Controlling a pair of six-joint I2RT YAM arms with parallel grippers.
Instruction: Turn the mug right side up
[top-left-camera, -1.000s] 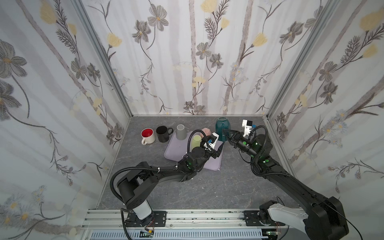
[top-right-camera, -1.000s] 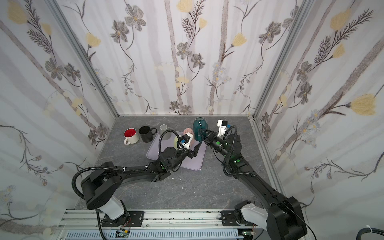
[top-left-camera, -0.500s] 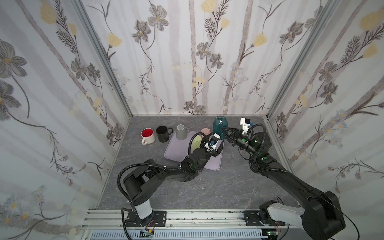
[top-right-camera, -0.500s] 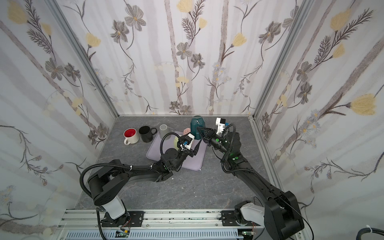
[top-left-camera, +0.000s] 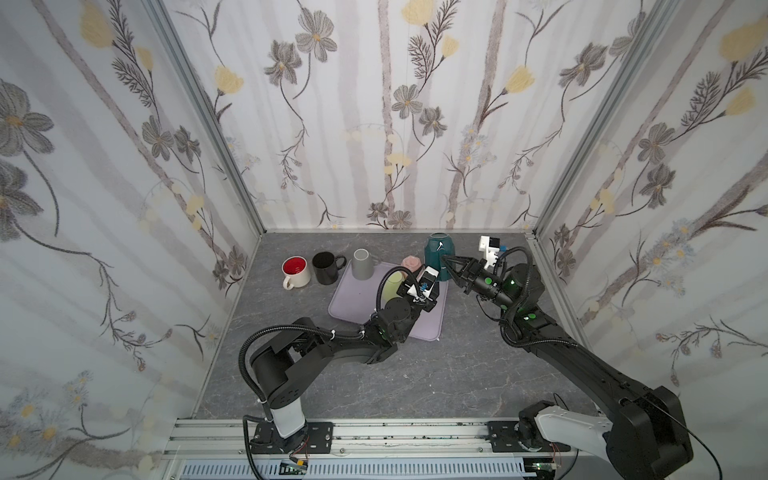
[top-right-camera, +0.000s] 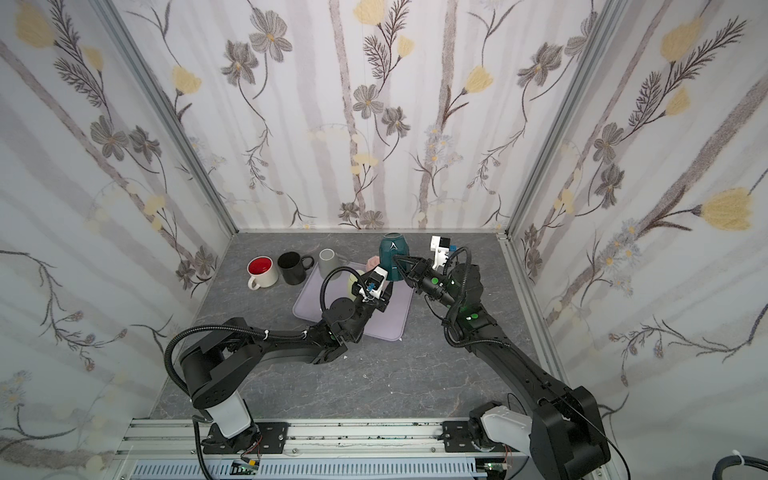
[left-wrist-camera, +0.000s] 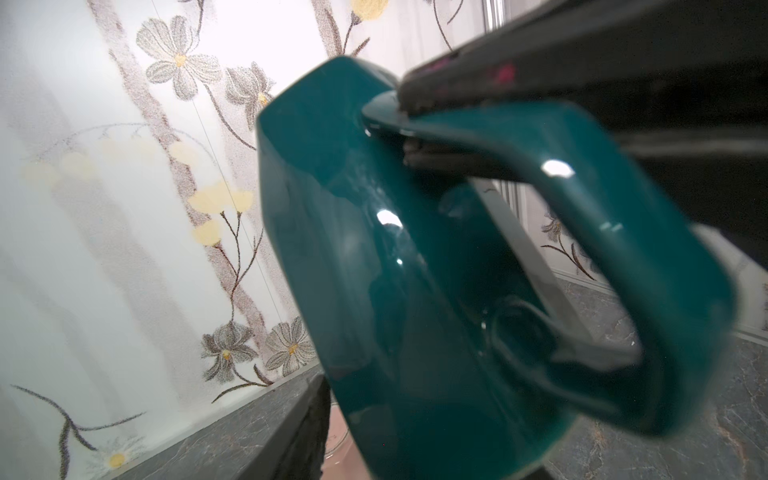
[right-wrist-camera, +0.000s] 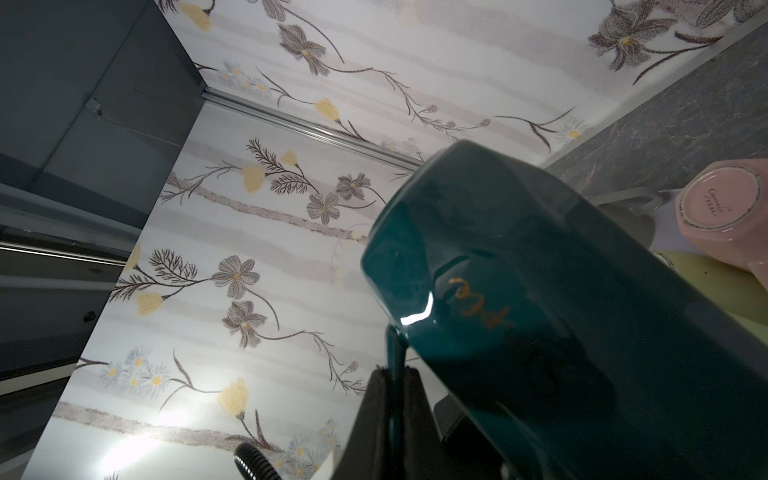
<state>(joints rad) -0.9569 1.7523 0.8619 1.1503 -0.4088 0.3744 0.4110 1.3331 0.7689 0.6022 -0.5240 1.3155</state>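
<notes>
In both top views, floral-papered walls (top-left-camera: 374, 124) enclose a grey marbled bench (top-left-camera: 415, 382). Over the far corner of its lilac mat (top-left-camera: 357, 299) the teal mug (top-left-camera: 436, 257) hangs base-up, its handle clamped in the right pincer (top-left-camera: 445, 259). The left pincer (top-left-camera: 432, 293) is just beside it, whether apart or together I cannot tell.

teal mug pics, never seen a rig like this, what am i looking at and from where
Two black robot arms with two-fingered grippers work at a grey table. Both top views look down from above; the close-ups come from cameras on the wrists. The right gripper pinches the handle of the teal mug, which is base up. The left gripper is close by, grip unclear. Also there: red-lined mug, black mug, grey cup, plus pink and yellow cups on a lilac mat.
</notes>
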